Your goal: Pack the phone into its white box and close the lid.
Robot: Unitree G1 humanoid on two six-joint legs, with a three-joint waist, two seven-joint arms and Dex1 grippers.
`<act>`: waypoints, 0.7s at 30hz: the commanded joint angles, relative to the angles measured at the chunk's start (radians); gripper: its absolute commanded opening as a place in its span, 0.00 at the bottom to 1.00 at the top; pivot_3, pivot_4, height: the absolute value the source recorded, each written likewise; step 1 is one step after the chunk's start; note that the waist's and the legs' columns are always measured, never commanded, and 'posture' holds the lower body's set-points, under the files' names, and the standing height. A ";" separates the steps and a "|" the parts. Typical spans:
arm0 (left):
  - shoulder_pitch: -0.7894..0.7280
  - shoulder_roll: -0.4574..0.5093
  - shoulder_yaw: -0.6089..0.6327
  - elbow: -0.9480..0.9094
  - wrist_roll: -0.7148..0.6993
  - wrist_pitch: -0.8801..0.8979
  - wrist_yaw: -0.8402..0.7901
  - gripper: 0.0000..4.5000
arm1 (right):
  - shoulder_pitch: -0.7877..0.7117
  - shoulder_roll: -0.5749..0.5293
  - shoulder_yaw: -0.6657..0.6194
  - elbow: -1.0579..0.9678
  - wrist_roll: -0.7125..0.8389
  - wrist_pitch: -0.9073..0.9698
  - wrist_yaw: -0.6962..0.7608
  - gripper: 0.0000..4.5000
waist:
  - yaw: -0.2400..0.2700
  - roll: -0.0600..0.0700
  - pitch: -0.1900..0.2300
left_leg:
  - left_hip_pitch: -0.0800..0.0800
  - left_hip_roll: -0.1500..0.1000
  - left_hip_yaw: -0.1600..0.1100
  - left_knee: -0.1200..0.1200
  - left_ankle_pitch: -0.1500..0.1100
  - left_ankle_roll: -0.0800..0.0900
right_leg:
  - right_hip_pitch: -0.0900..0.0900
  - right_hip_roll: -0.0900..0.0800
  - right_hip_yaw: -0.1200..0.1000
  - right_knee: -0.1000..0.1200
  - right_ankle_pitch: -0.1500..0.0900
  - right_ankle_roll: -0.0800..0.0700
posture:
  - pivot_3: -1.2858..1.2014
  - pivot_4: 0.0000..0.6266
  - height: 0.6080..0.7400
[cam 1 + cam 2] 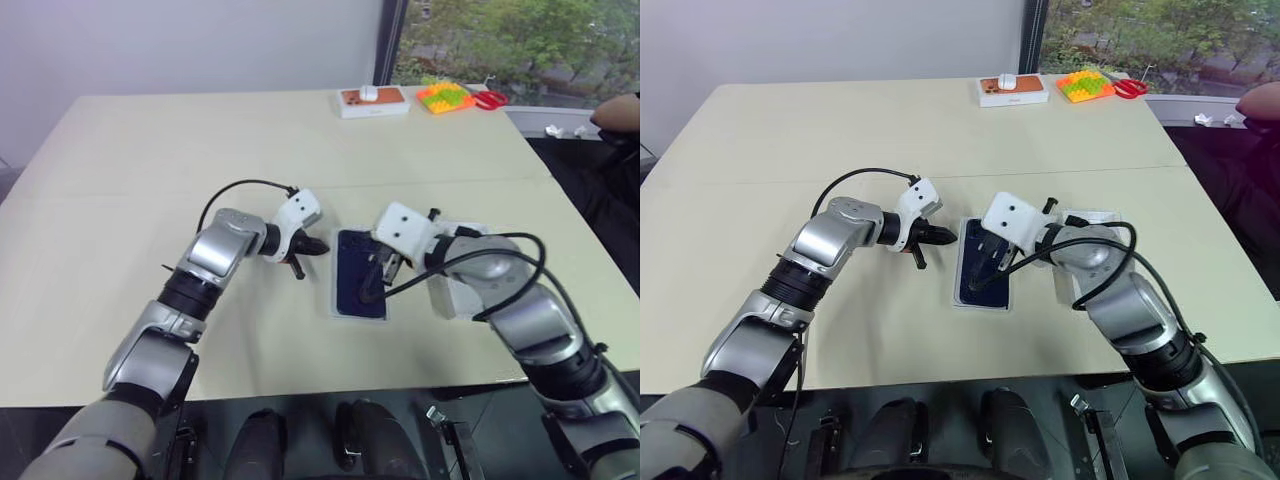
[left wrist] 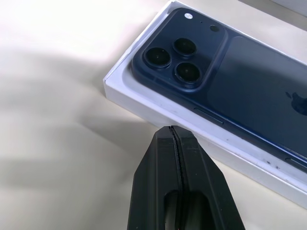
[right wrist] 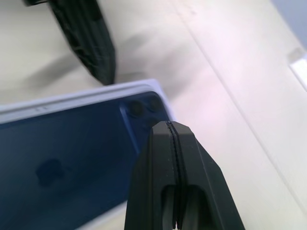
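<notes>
The dark navy phone (image 1: 352,272) lies back up in the shallow white box (image 2: 144,103) at the table's middle, its camera cluster (image 2: 175,62) at the far left corner. My left gripper (image 1: 318,246) is shut and empty, its tip just outside the box's left wall near that corner. My right gripper (image 3: 169,124) is shut and empty too, hovering over the phone's camera end and pointing toward the left one. A white cardboard piece (image 1: 1090,216) peeks from under my right forearm; I cannot tell whether it is the lid.
At the table's far edge stand a white box with an orange phone picture (image 1: 373,100), a bright orange-and-green block toy (image 1: 445,97) and red scissors (image 1: 490,98). A person's arm (image 1: 618,110) shows at the far right. The beige table (image 1: 200,150) stretches wide to the left.
</notes>
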 commanded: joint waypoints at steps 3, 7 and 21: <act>-0.035 0.008 0.042 0.022 -0.003 -0.028 -0.005 0.00 | 0.017 -0.027 -0.034 -0.057 0.013 0.025 -0.003 0.00 | 0.000 0.000 0.000 | 0.000 0.000 0.000 0.000 0.000 0.000 | 0.000 0.000 0.000 0.000 0.000 0.000 | 0.52 0.24 1.00; -0.078 0.031 0.114 0.101 -0.028 -0.030 -0.003 0.00 | 0.040 -0.022 -0.025 -0.050 0.016 0.031 -0.015 0.00 | 0.000 0.000 0.000 | 0.000 0.000 0.000 0.000 0.000 0.000 | 0.000 0.000 0.000 0.000 0.000 0.000 | 0.52 0.24 1.00; -0.029 0.150 0.141 0.105 -0.016 -0.068 -0.078 0.00 | 0.006 0.148 0.068 0.004 0.025 0.099 -0.103 0.00 | -0.005 0.000 0.000 | 0.000 0.000 0.000 0.000 0.000 0.000 | 0.000 0.000 0.000 0.000 0.000 0.000 | 0.52 0.24 1.00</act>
